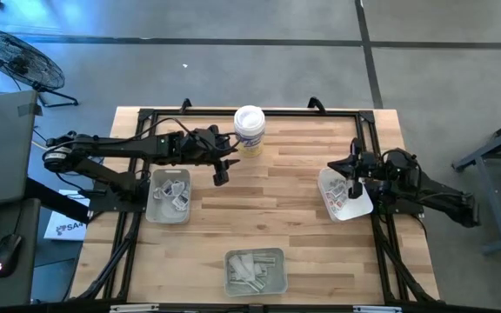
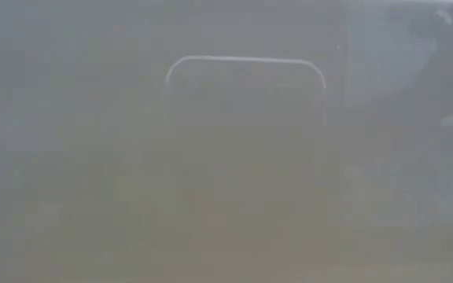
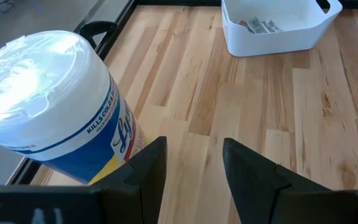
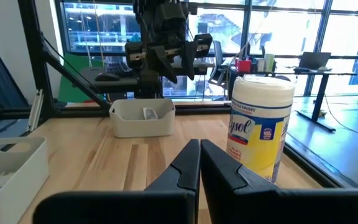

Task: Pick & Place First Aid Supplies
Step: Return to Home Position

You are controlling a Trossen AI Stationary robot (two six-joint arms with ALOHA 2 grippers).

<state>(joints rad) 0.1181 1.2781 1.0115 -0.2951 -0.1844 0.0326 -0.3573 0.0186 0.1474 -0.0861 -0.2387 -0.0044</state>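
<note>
Currently finding the left hand (image 1: 222,174) spread above the table (image 1: 277,209), just beside the white tub (image 1: 249,129). Finding the right hand (image 1: 355,184) pressed together over the white bin (image 1: 361,209). Seeing first aid supplies (image 1: 174,193) lying in that bin and in 2 more holders: the left grey tray (image 1: 168,219) and the middle grey tray (image 1: 255,291).

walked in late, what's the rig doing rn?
Nothing is held. The left gripper hangs open above the table, beside the white tub. The right gripper is shut, over the white bin. Packets lie in the left tray, strip wrappers in the near tray.
</note>
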